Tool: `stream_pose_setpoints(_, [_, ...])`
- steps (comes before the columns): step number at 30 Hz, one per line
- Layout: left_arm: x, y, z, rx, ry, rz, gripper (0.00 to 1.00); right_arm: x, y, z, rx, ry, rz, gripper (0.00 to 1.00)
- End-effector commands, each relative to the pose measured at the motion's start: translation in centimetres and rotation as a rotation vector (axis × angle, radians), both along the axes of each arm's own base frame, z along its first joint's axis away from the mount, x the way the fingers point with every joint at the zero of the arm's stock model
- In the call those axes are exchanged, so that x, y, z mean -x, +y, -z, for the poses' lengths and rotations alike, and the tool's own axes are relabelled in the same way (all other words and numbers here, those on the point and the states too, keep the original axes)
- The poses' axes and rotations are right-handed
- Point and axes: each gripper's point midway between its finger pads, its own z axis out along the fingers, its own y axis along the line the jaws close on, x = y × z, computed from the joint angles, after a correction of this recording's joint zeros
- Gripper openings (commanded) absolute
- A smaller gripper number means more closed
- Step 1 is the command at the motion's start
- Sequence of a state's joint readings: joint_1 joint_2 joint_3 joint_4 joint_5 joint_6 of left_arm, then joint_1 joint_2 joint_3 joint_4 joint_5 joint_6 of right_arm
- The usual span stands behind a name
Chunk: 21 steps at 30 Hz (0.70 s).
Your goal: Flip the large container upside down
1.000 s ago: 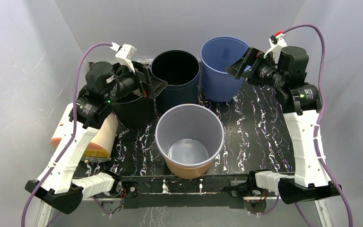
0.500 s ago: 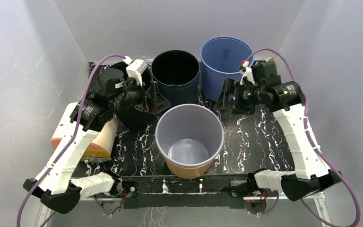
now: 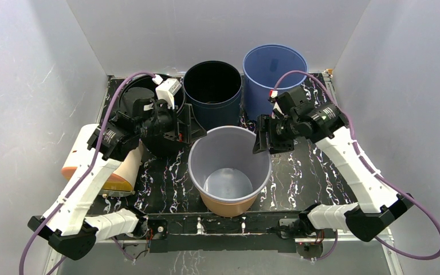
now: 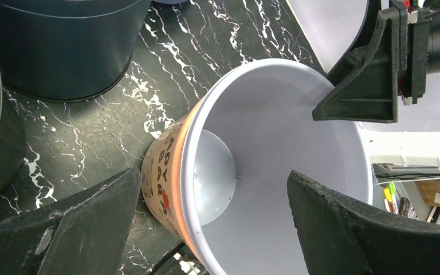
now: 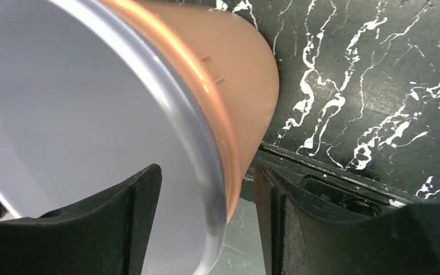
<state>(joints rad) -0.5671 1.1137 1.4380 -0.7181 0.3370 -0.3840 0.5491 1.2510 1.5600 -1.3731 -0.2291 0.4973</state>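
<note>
The large container (image 3: 229,172), an orange bucket with a pale grey inside, stands upright at the front centre of the table. My right gripper (image 3: 262,140) straddles its right rim, one finger inside and one outside. In the right wrist view the gripper (image 5: 206,172) is open, with gaps showing between the fingers and the container wall (image 5: 91,114). My left gripper (image 3: 192,123) hangs wide open just left of the rim, touching nothing. In the left wrist view the container (image 4: 263,143) lies between and beyond the left gripper (image 4: 212,177), and a right finger (image 4: 366,80) shows at its far rim.
A black bucket (image 3: 212,86) and a blue bucket (image 3: 272,69) stand upright at the back. Another black bucket (image 3: 163,140) sits under my left arm. A cream and orange container (image 3: 123,169) lies on its side at the left. The table (image 3: 315,172) is black marble.
My right arm swung down from the blue bucket to the large container's right rim, and its jaws narrowed. The left gripper shifted slightly towards the container.
</note>
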Motion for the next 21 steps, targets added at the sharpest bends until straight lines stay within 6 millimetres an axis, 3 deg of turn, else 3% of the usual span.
stream_pose_setpoints(1, [0.6, 0.3, -0.9, 0.016, -0.017, -0.007, 0.98, -1.4, -0.4, -1.3, 0.027, -0.076, 0.025, 0.53])
stream_pose_setpoints(5, [0.4, 0.3, -1.2, 0.02, -0.023, -0.018, 0.98, -1.5, -0.3, -1.2, 0.032, -0.072, 0.022, 0.35])
stream_pose_setpoints(8, [0.1, 0.4, -1.2, 0.016, -0.012, -0.043, 0.98, -2.2, -0.3, -2.3, 0.026, -0.111, 0.034, 0.16])
stream_pose_setpoints(12, [-0.1, 0.3, -1.9, 0.031, -0.029, -0.049, 0.98, -3.5, -0.2, -3.8, 0.026, -0.161, 0.06, 0.0])
stream_pose_setpoints(17, [-0.7, 0.5, -3.6, 0.033, -0.074, -0.064, 0.98, -5.6, 0.0, -4.2, 0.032, -0.215, 0.126, 0.0])
stream_pose_setpoints(21, [-0.8, 0.8, -5.0, 0.041, -0.112, -0.077, 0.98, -7.6, 1.3, -5.4, -0.061, -0.292, 0.183, 0.0])
